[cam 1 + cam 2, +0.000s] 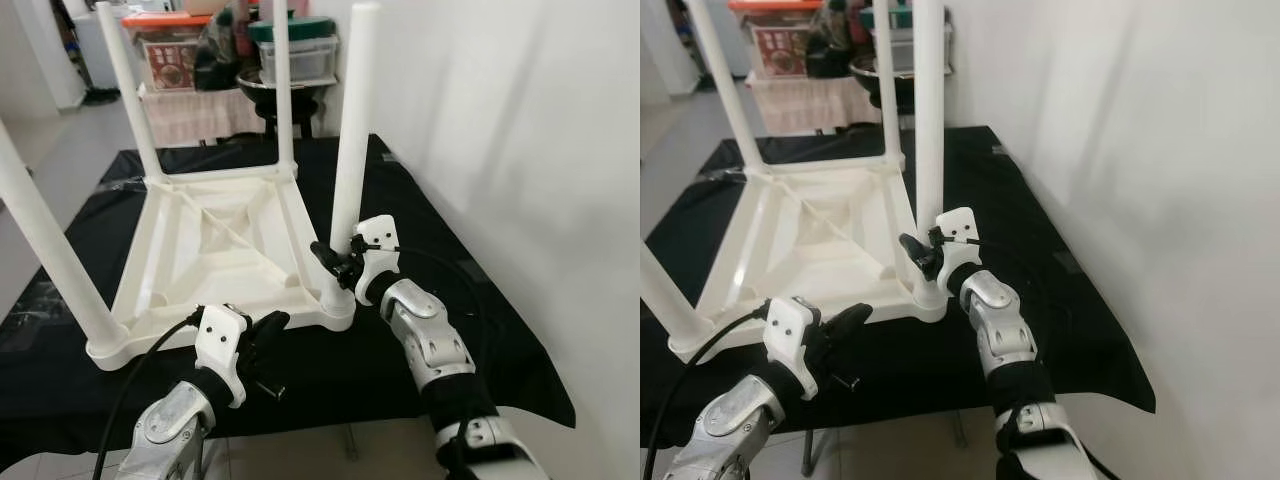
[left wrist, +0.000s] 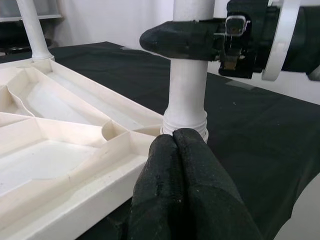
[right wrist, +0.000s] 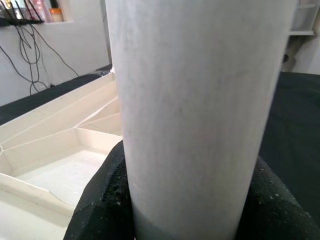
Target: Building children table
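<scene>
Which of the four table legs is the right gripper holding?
The near-right leg, closest to the white wall: the right gripper clamps its lower part just above the upturned tabletop. The other three stand untouched.

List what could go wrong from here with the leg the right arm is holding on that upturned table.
1. The right pincer grips the near-right leg low, just above its socket; the tall leg could tilt or cross-thread if turned unevenly.
2. The left pincer, shut, sits against the tabletop's near edge; if it slips, the top may slide on the black cloth.
3. The table corner lies near the cloth's front edge, so a hard push may shift it off.
</scene>
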Robot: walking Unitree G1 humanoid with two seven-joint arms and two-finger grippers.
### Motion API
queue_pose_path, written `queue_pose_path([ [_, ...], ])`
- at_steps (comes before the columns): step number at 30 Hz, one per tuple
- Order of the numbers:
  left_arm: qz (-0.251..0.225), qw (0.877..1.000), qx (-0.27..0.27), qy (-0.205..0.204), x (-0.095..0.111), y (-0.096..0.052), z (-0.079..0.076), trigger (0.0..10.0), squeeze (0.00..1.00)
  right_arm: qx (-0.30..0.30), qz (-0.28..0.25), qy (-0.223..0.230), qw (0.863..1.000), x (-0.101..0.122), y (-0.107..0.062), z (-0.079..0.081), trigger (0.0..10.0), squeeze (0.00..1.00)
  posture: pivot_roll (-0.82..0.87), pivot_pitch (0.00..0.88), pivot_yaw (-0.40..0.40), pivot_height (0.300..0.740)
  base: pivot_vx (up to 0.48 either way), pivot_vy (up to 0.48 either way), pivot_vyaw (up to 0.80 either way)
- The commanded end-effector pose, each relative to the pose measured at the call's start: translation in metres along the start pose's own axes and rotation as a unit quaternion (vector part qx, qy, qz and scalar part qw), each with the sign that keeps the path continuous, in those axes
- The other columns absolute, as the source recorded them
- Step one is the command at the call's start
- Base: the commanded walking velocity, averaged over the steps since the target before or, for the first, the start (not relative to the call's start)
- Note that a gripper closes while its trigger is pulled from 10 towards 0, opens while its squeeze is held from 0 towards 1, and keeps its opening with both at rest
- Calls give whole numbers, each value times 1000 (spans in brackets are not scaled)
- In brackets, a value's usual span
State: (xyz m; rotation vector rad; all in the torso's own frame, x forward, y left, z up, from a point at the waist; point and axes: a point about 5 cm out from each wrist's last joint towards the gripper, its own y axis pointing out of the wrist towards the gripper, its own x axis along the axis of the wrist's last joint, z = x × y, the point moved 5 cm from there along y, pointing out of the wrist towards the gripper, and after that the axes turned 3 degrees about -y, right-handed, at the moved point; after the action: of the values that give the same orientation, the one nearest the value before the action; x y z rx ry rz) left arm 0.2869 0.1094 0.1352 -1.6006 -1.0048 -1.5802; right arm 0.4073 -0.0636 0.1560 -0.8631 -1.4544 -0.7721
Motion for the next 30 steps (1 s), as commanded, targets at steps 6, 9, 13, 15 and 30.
queue_pose_path([
  [6, 6, 1000, 11, 1, -3, 1, 5, 10000, 0, -14, 44, 1, 999, -21, -6, -2, 10000, 0, 4, 0, -38, 740, 0, 0, 0],
  [9, 5, 1000, 15, 1, -3, 0, 5, 10000, 0, 80, 20, 37, 996, -8, -7, 17, 10000, 1000, 12, 0, -40, 740, 0, 0, 0],
  [13, 6, 1000, 11, -1, -4, 0, 4, 10000, 0, 171, -9, 18, 985, 6, -14, 33, 10000, 1000, 12, 0, -38, 740, 0, 0, 0],
  [15, 7, 1000, 9, -2, -4, 0, 3, 10000, 0, 217, -18, -1, 976, 12, -16, 33, 10000, 1000, 17, 0, -39, 740, 0, 0, 0],
  [30, 9, 1000, 9, -2, -4, -2, 0, 10000, 0, 355, -13, -37, 934, 36, -11, 24, 0, 0, 52, 0, -59, 740, 0, 0, 0],
])
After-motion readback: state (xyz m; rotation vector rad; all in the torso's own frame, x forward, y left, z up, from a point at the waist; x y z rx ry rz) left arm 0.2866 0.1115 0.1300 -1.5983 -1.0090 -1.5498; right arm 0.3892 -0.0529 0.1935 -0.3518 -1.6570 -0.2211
